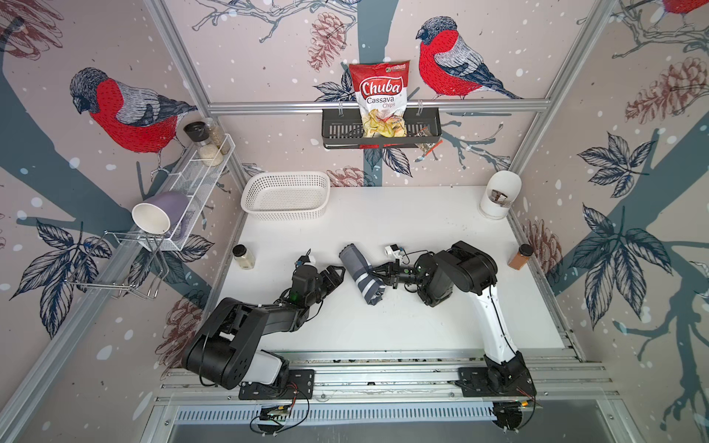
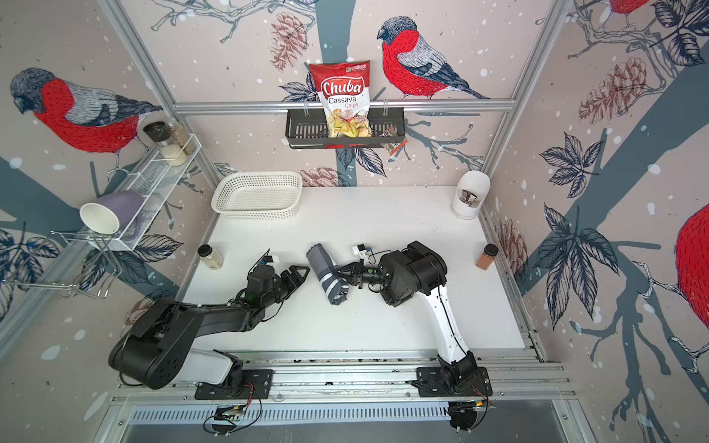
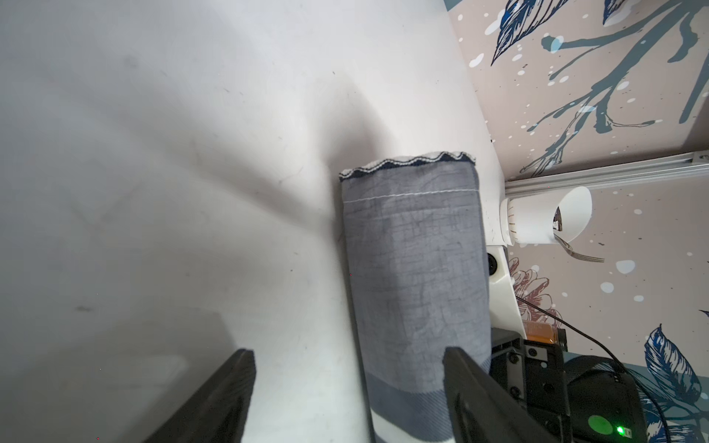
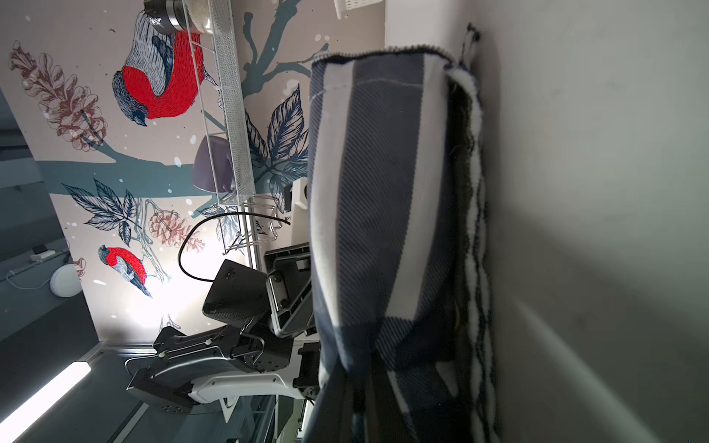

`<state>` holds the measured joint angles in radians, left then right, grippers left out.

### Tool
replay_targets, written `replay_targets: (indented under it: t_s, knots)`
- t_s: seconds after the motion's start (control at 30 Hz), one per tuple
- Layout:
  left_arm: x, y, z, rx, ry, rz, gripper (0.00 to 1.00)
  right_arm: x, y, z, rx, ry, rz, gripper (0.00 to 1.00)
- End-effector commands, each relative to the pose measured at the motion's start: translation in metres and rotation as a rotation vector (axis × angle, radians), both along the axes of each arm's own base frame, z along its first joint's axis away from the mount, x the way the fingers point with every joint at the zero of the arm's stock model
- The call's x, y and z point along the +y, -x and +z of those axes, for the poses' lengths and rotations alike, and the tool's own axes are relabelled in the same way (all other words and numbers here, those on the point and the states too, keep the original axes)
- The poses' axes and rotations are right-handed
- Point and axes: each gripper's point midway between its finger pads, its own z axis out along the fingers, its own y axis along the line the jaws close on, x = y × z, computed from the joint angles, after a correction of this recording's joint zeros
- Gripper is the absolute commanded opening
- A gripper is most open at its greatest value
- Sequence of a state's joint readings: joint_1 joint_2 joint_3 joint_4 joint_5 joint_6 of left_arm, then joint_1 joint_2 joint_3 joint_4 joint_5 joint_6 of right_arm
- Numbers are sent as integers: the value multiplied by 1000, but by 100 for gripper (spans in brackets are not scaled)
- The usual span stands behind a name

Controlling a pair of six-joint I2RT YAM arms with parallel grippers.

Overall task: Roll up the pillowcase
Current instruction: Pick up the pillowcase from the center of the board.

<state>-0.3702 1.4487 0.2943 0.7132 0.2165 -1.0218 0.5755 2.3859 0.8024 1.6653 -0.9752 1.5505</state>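
The rolled pillowcase point(image 1: 360, 274) lies at the middle of the table point(image 1: 403, 226), its long axis running diagonally from far-left to near-right. The right claw point(image 1: 378, 273) meets it side-on, clenched on a pinch of cloth. The left claw point(image 1: 337, 279), jaws spread and empty, stands just beside the opposite flank, not touching

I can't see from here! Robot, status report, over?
Left end effector open. Right end effector shut on the pillowcase, already rolled. Nothing blocking.

Bright, even light on the desk point(image 1: 403, 330), soft shadows; top views bend at edges; right wrist view shows glare.
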Motion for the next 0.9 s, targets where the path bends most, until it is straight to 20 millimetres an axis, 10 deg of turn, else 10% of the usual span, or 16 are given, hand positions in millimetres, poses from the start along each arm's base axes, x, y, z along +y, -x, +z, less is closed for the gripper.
replay_targets:
  t_s: [0.0,0.57,0.87]
  knots:
    - [-14,-10,16,-61,53,-21,79,-11,-2,10,-40,-71,-49,0]
    - [-71,-15,-10,-24,109,-153,51,-21,-2,-23,30,-16,-96,7]
    - [-77,-17,-21,-15,87,-174,14,-27,-5,-28,35,9,-124,32]
